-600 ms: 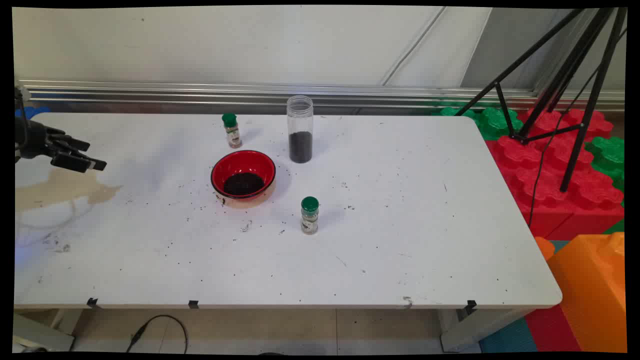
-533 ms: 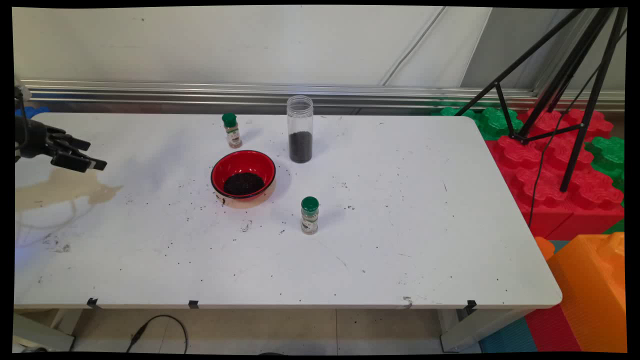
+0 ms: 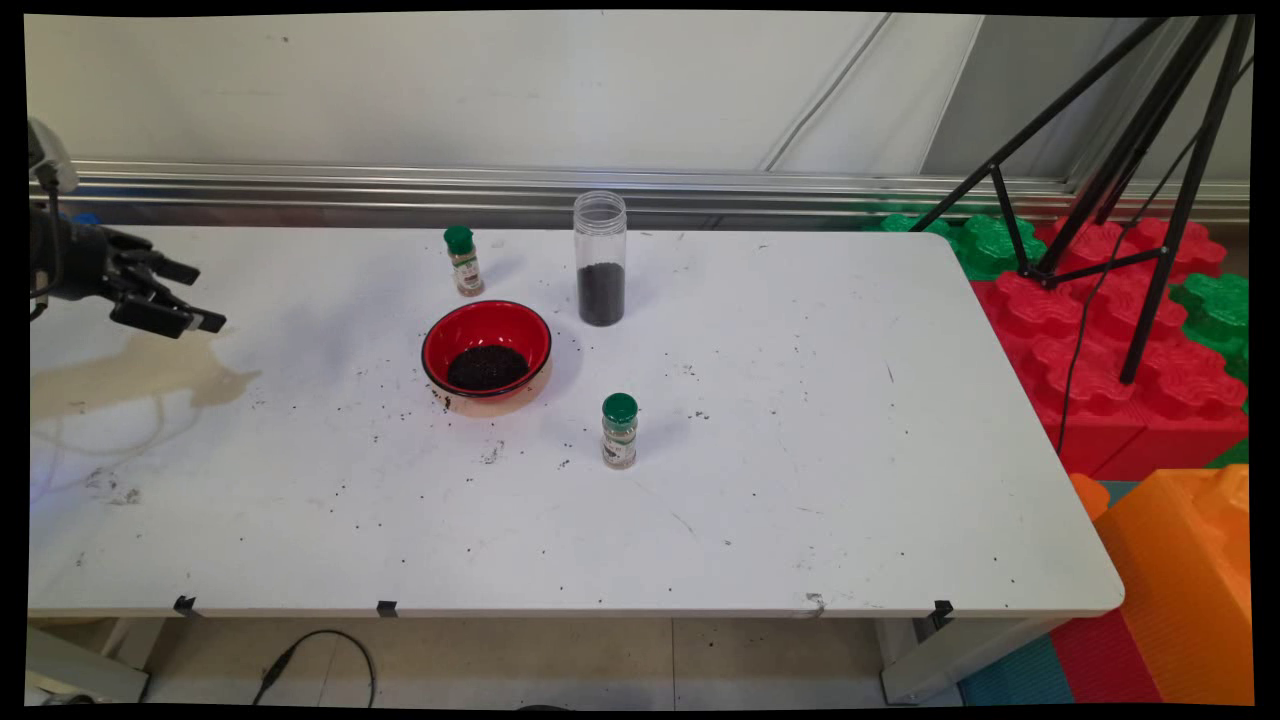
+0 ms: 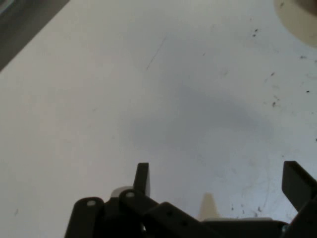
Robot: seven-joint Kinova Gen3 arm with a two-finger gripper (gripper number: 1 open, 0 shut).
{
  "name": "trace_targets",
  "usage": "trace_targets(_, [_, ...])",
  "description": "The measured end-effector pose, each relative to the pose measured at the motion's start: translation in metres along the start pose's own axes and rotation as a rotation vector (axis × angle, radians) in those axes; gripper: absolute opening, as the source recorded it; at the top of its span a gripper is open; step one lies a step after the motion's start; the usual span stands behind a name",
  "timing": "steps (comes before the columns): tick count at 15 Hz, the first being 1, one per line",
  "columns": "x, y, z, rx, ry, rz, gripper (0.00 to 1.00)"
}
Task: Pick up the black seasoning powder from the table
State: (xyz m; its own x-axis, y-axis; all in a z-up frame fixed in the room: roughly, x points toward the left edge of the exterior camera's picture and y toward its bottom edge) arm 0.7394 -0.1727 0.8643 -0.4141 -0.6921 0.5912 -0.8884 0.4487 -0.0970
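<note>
Two fingers of my gripper spread wide, holding nothing, above the white table. The red bowl, nearest, sits well apart at three o'clock.

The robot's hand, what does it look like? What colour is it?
The gripper is black all over, made of jointed bars with round pins. It ends in two flat, straight fingers with squared tips. A thin black cable hangs by its wrist, and a small bit of the white arm shows above it.
</note>
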Motion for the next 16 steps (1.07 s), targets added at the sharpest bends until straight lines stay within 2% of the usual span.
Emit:
trace_targets(9, [0.052,0.015,0.004,-0.051,0.041,0.286,1.0])
trace_targets(16, [0.097,0.03,0.02,-0.11,0.073,0.387,1.0])
